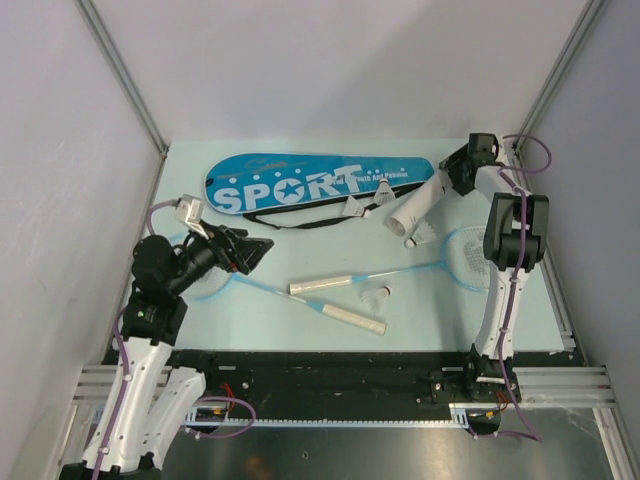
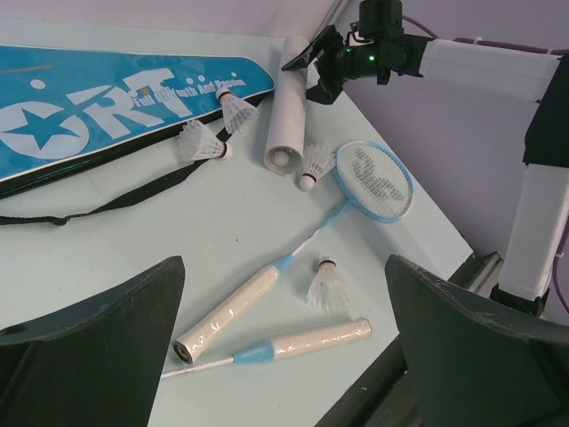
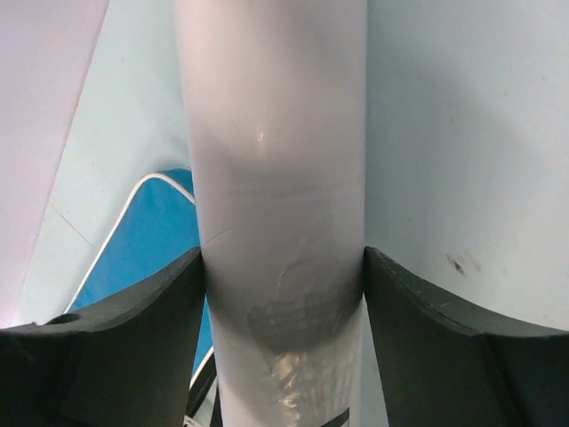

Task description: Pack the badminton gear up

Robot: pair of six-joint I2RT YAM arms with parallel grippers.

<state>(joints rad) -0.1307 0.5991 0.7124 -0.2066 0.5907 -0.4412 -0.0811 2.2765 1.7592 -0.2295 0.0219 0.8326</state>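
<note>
Tube (image 1: 418,205): white cardboard, likely light and stiff but crushable, with a smooth wall. It lies slanted at the far right, its far end clamped between the fingers of the right gripper (image 1: 450,178); a gentle hold on the wall should suit it. Near mouth open, nothing visible inside. Bag (image 1: 300,180): blue, soft, flat along the far edge, opening not visible, nothing seen inside. Shuttlecocks (image 2: 203,142): four, probably featherweight with fragile skirts, loose on the table (image 1: 450,315). Rackets (image 1: 320,286): two, light, rigid; take by handle. Left gripper (image 1: 258,250): spread, empty, over one racket head.
</note>
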